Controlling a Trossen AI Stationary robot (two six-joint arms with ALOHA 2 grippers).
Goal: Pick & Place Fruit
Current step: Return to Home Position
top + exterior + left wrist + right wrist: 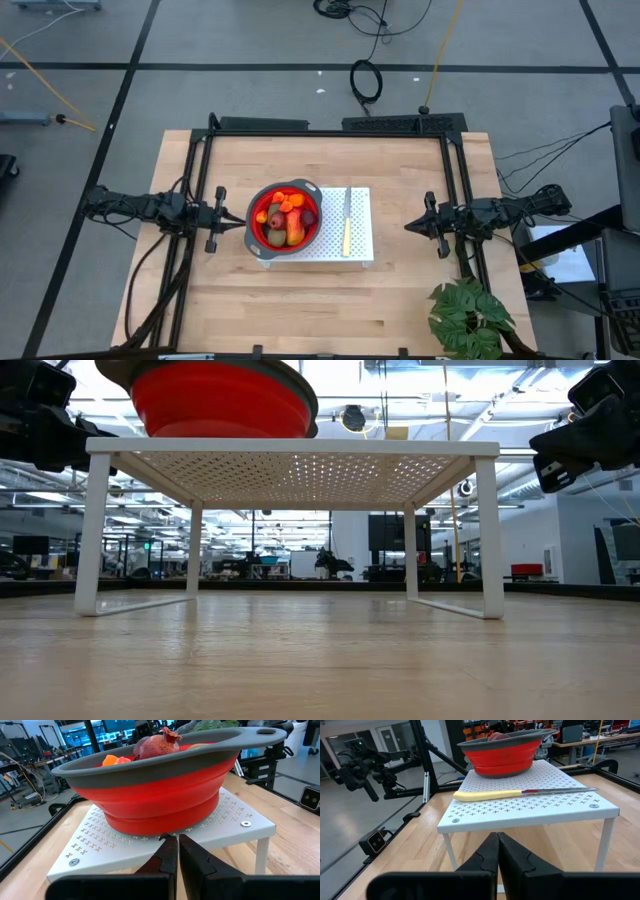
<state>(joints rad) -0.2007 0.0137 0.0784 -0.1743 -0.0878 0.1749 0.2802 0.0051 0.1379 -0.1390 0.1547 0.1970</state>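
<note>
The fruit (283,219) lies in a red bowl with a grey rim (254,228): a red-orange-yellow oblong, olive-brown ovals, dark red balls and small orange bits. The bowl stands on a white perforated rack (360,247). In the left wrist view a dark red ball (157,745) and orange bits (115,760) show above the bowl's rim (150,762). My left gripper (243,222) hovers just left of the bowl, shut. My right gripper (408,227) hovers right of the rack, shut. Neither touches anything.
A yellow-handled knife (346,225) lies on the rack beside the bowl, also seen as the knife (520,793) in the right wrist view. A green leafy plant (468,318) stands at the table's near right corner. Bare wood lies near and far of the rack.
</note>
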